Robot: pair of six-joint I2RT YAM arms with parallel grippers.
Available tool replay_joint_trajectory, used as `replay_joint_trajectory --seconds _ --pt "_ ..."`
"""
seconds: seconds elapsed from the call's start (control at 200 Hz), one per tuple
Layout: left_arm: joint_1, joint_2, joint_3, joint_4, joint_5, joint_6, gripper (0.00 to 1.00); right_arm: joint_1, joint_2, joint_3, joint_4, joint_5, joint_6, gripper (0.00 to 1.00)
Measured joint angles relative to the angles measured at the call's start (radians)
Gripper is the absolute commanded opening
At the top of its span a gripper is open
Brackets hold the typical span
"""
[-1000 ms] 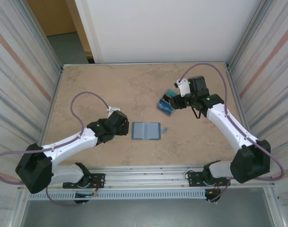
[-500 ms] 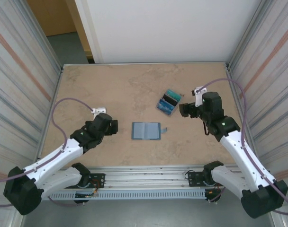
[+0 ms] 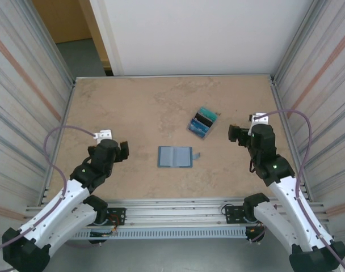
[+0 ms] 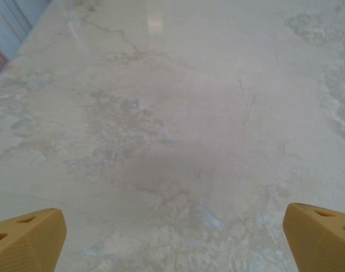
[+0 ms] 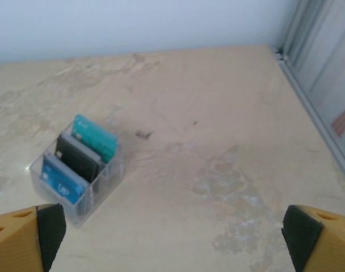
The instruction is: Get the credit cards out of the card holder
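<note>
The card holder (image 3: 175, 156) lies open and flat mid-table, its pale grey-blue lining up and its small tab at its right edge. The credit cards (image 3: 204, 120), one teal (image 5: 94, 137), one black (image 5: 77, 157) and one blue (image 5: 62, 180), stand on edge in a clear slotted box (image 5: 99, 190) up and to the right of the holder. My left gripper (image 3: 121, 148) hangs open well left of the holder, with bare table between its orange fingertips (image 4: 30, 238). Right of the box, my right gripper (image 3: 234, 134) is open and holds nothing (image 5: 172, 238).
Corrugated metal walls (image 3: 314, 96) close in the table on the left and right, and a white panel stands at the back. A metal rail (image 3: 172, 209) runs along the near edge between the arm bases. Bare marble-patterned tabletop (image 4: 172, 113) lies under the left wrist.
The right gripper has drawn back from the card box toward the right wall. The left gripper has pulled away from the holder's left edge toward its base. The holder and cards have stayed still.
</note>
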State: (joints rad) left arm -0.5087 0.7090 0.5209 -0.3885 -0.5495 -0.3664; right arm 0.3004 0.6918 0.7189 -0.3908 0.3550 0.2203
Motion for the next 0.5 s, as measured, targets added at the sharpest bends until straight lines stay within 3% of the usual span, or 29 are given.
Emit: replay_joint_trajectory --seconds 0.21,0.501 --pt "0.071 -0.017 -0.028 0.096 -0.029 0.060 0.99 -0.015 -0.007 -0.040 0.021 0.171 0.133 0.99" --pt "0.122 0.044 -0.122 0.342 -0.021 0.200 0.99 -0.020 0.058 -0.084 0.068 0.233 0.146 0.99"
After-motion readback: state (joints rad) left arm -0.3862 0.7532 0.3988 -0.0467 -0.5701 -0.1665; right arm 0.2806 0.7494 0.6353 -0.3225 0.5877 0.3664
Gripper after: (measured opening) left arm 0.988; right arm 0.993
